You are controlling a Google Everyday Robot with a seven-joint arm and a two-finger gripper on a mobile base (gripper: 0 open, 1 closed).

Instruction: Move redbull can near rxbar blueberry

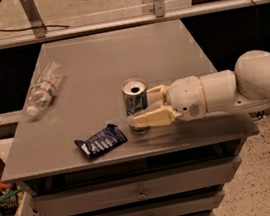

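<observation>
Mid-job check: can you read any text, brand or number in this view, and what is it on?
Nothing can be read.
redbull can: side markings, too blurred to read.
rxbar blueberry: white lettering, too blurred to read.
clear bottle: label band, unreadable.
gripper, at the can: no marking shows.

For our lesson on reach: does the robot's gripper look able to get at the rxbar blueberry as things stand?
Probably not directly: the gripper is at the upright redbull can, which stands between it and the rxbar blueberry. Otherwise the bar lies uncovered on the table.
</observation>
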